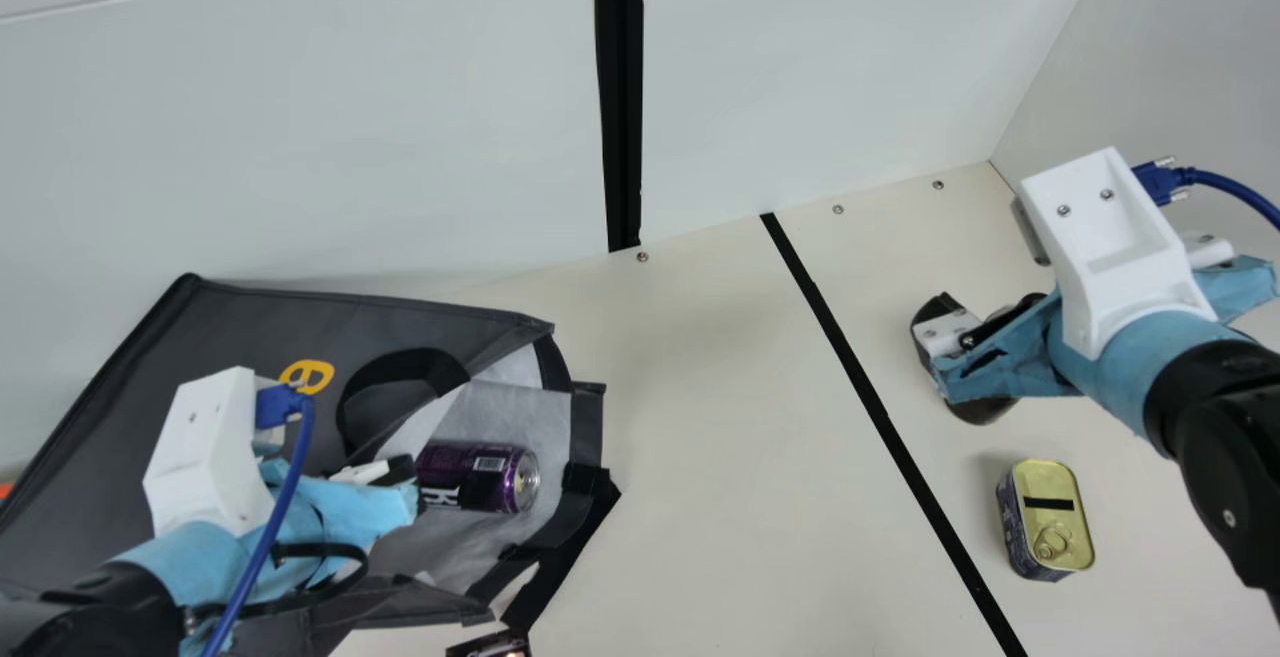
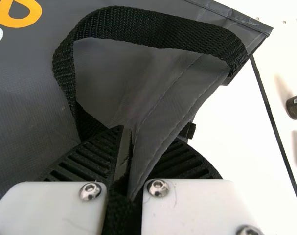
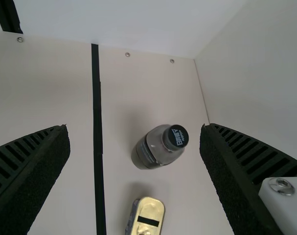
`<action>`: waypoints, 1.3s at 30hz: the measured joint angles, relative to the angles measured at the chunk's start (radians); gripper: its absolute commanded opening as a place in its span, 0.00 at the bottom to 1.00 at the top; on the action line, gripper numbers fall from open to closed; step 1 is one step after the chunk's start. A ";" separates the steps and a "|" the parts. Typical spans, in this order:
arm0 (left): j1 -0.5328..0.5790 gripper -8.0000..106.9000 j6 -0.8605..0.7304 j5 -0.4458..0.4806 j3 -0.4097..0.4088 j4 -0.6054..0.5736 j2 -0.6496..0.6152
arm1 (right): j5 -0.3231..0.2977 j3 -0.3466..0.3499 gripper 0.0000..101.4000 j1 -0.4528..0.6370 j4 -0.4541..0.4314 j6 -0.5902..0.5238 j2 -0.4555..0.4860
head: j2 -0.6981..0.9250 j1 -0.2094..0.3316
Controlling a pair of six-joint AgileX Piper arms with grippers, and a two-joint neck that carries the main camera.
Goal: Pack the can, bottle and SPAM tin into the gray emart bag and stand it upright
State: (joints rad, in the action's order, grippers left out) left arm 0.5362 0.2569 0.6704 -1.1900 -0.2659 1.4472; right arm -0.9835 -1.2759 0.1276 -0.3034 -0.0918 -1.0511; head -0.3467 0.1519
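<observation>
Gray cloth makes the big emart bag (image 1: 250, 327), which lies flat, with its open mouth facing right. The left gripper (image 2: 138, 156) pinches the bag's edge by its black handle. The right gripper (image 3: 136, 129) is well to the right of the bag, spread wide and holding nothing. The see-through bottle with a black cap (image 3: 178, 136) stands far to the right of the bag, with a gap on each side between it and the spread fingers. The shiny purple metal can (image 1: 480, 477) lies on its side inside the bag's mouth. The little boxy SPAM tin with a gold lid (image 1: 1068, 502) is also well to the right of the bag. I think it's bottle time: the right gripper should squeeze the bottle, lift it and bring it to the bag's mouth, while the left one holds the cloth. The tin and standing the bag up can come after.
</observation>
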 measured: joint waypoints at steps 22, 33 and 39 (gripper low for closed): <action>0.000 0.00 0.000 0.000 0.000 0.000 0.000 | -0.237 -0.068 0.94 -0.080 -0.166 0.163 0.063 | 0.000 0.000; 0.000 0.00 0.000 0.000 0.000 0.000 0.000 | -0.239 -0.044 0.94 0.005 -0.135 0.146 0.100 | 0.000 0.000; 0.000 0.00 0.000 0.000 0.000 0.000 0.000 | -0.238 -0.040 0.94 0.060 -0.093 0.127 0.120 | -0.002 0.000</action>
State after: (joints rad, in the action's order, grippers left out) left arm 0.5362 0.2569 0.6704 -1.1900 -0.2659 1.4472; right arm -1.2215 -1.3163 0.1873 -0.3965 0.0347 -0.9308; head -0.3482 0.1519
